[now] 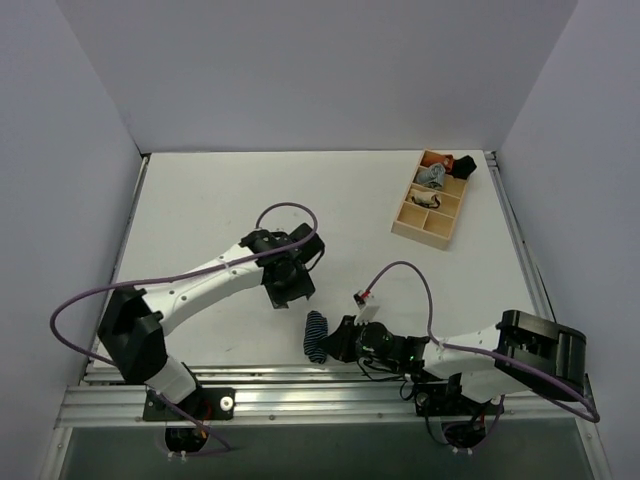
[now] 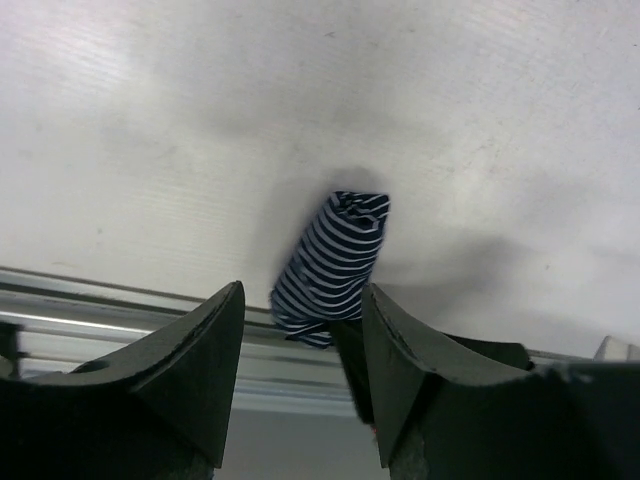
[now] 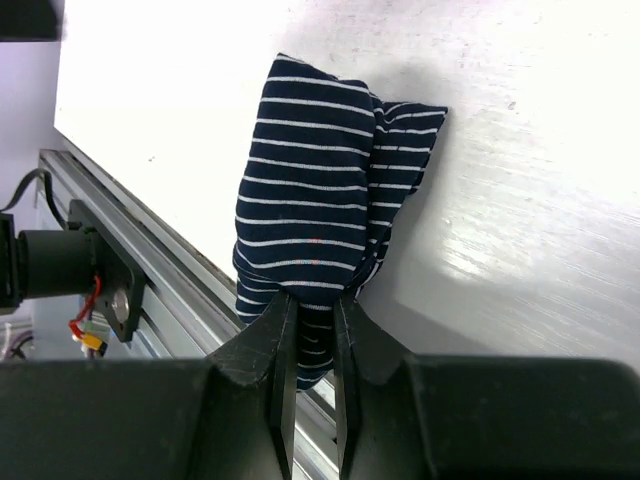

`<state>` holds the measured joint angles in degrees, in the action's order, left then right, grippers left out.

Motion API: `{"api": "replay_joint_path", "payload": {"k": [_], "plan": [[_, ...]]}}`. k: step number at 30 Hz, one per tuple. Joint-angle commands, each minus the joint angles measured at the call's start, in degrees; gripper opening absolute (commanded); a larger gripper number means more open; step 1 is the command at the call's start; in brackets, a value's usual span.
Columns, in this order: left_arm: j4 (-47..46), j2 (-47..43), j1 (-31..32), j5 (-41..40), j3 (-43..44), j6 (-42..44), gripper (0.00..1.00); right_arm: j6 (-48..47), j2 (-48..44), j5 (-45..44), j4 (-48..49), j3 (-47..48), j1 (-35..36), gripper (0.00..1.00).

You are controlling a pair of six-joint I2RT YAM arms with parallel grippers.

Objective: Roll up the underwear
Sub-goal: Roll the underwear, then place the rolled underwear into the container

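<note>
I think the underwear [image 1: 316, 335] is already rolled up. It lies as a short fat roll on the worktop [image 1: 220, 200], right by the near edge. My right gripper [image 3: 312, 305] pinches one end of the roll, with its jaws almost together on the cloth. My left gripper [image 2: 302, 295] hangs above it, jaws wide, holding nothing. My guess is that I only have to let go and see if the roll holds. The right wrist view shows the pinch up close, and the top view hides it. Only the top view shows the wooden tray [image 1: 430, 200] far off.
</note>
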<state>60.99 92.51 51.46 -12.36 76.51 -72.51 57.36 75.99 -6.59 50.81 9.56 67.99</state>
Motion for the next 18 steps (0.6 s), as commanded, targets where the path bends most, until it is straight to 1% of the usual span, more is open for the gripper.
{"api": "replay_joint_path", "payload": {"k": [1, 4, 7, 8, 9, 11, 12, 13, 14, 15, 16, 17, 18], "plan": [[0.62, -7.42, -2.32, 1.28, -4.78, 2.11, 0.58, -3.57, -4.69, -0.53, -9.48, 0.19, 0.39, 0.0], [0.53, -12.43, -5.48, 1.64, -6.2, 3.95, 0.58, -6.64, -10.4, -2.11, -18.17, 3.7, 0.13, 0.0], [1.49, -16.21, -7.77, 1.55, -4.45, 6.23, 0.58, -9.63, -16.73, -3.51, -26.26, 8.27, -1.27, 0.0], [1.67, -16.92, -9.0, 1.81, -3.83, 7.11, 0.58, -10.42, -18.14, -4.04, -30.46, 9.58, -1.45, 0.0], [1.85, -17.97, -9.53, 2.16, -3.3, 7.47, 0.58, -11.3, -20.59, -4.74, -32.5, 12.64, -1.71, 0.0], [0.45, -18.68, -11.11, 3.74, -2.25, 9.04, 0.59, -14.55, -22.28, -6.06, -36.72, 16.43, -3.12, 0.0], [-0.51, -19.12, -11.56, 6.27, -2.16, 9.75, 0.59, -15.78, -22.89, -6.41, -41.36, 21.15, -3.82, 0.0], [-2.18, -19.21, -11.73, 7.43, -1.89, 10.37, 0.59, -17.01, -22.73, -6.94, -44.01, 23.81, -4.7, 0.0], [-2.89, -19.21, -11.82, 8.4, -1.28, 11.59, 0.59, -20.24, -22.29, -7.64, -48.04, 26.36, -7.14, 0.0], [-3.85, -19.3, -11.82, 10.49, -1.1, 12.39, 0.59, -22.19, -20.63, -8.0, -49.82, 28.91, -8.82, 0.0], [-5.6, -19.38, -11.82, 11.56, -0.93, 13.44, 0.59, -24.12, -19.31, -8.35, -52.01, 34.42, -10.75, 0.0], [-6.23, -19.47, -11.82, 12.35, -0.49, 15.28, 0.58, -28.06, -17.82, -8.61, -55.87, 37.43, -15.82, 0.0], [-6.58, -19.56, -11.82, 14.01, -0.31, 16.08, 0.58, -29.92, -13.8, -8.62, -57.47, 40.42, -18.74, 0.0]]}}
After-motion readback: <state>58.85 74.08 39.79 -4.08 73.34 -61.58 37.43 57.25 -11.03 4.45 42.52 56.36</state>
